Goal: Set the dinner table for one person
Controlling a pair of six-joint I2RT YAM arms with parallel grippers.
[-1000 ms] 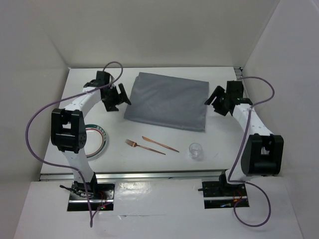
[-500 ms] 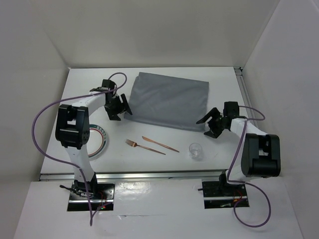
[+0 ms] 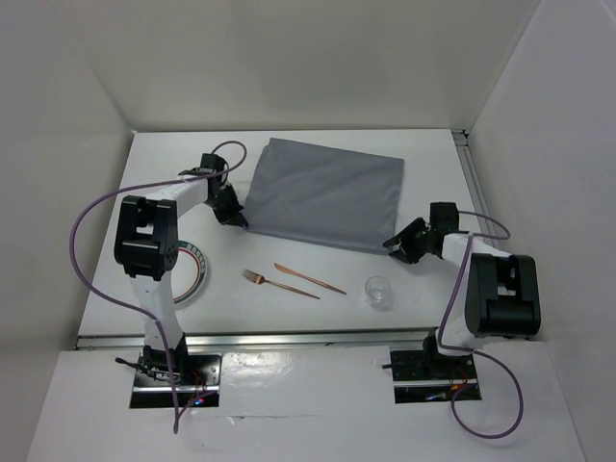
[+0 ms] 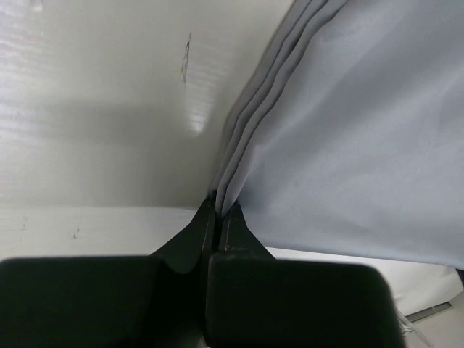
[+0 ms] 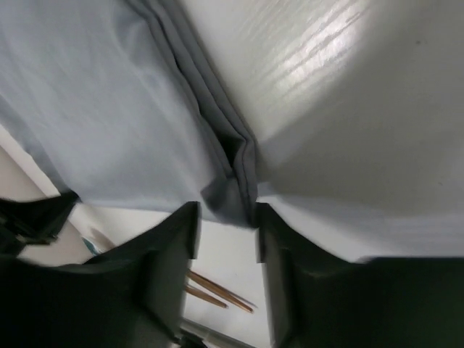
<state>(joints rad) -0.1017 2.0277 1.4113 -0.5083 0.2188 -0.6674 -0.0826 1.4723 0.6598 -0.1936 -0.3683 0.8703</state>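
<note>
While the left claw (image 4: 217, 212) grips a corner of the grey cloth (image 3: 322, 197) on the white surface (image 3: 428, 164), the right claw (image 5: 225, 215) stands open around another corner; the lettering on the plate (image 3: 195, 274) is unreadable.

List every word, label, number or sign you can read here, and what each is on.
None legible in any view.
Dark marks on the plate rim, perhaps lettering: too small to read.
Nothing printed shows on the grey cloth, fork, knife or glass.
</note>
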